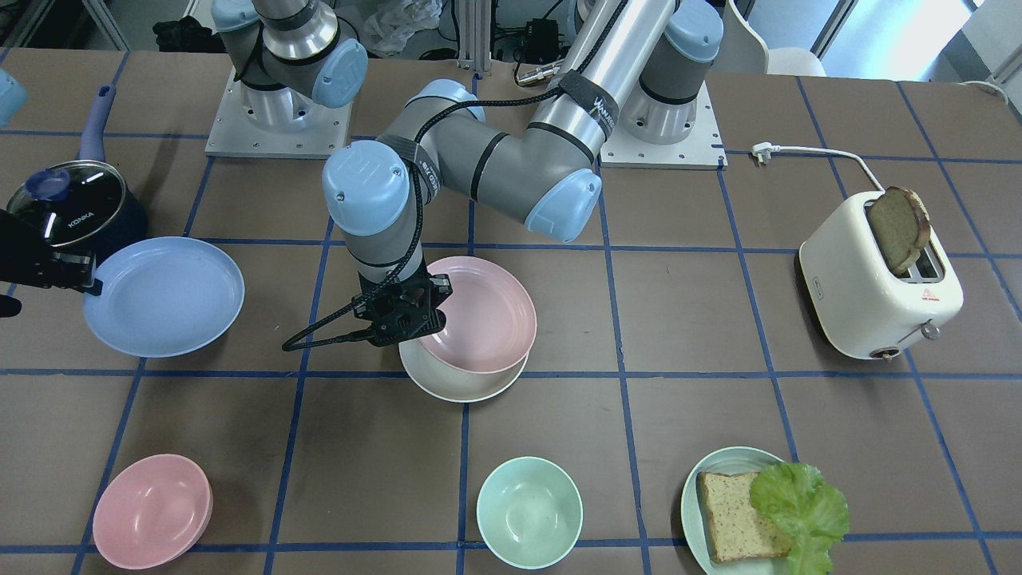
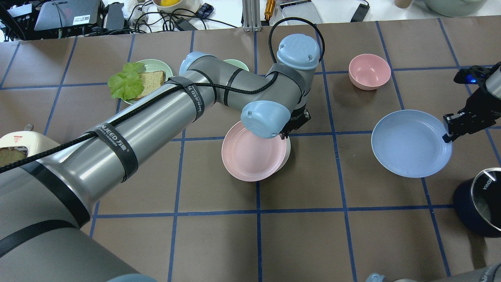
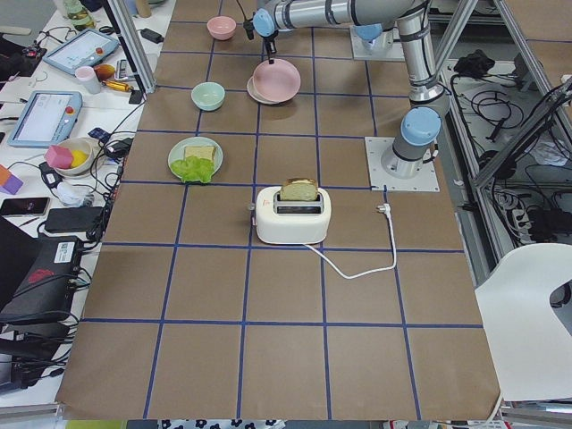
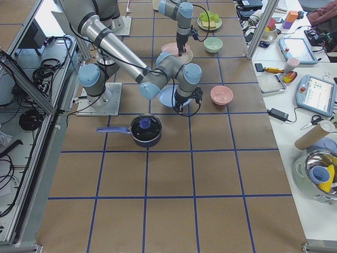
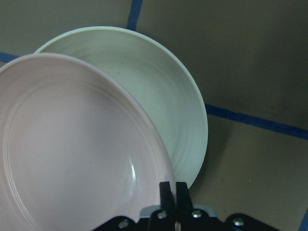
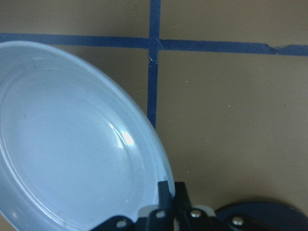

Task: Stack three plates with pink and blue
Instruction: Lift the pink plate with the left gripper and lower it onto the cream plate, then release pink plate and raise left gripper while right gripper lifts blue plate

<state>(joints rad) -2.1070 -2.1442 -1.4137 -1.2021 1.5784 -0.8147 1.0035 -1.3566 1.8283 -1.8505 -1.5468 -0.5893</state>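
free: table (image 2: pixel 332 164) between blue plate (image 2: pixel 411 149) and pink plate (image 2: pixel 252 156) | obstacle: saucepan (image 2: pixel 479 207) beside blue plate

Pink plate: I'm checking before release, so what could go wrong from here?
The pink plate is off-centre over the cream plate, pinched at its rim by the left jaws; released here, it may settle askew. The blue plate, gripped at its rim by the right jaws, is beside the dark pot and might bump it when moved.

The pink plate (image 1: pixel 479 315) and blue plate (image 1: pixel 164 295) look glossy plastic, the toaster (image 1: pixel 854 295) glossy too.
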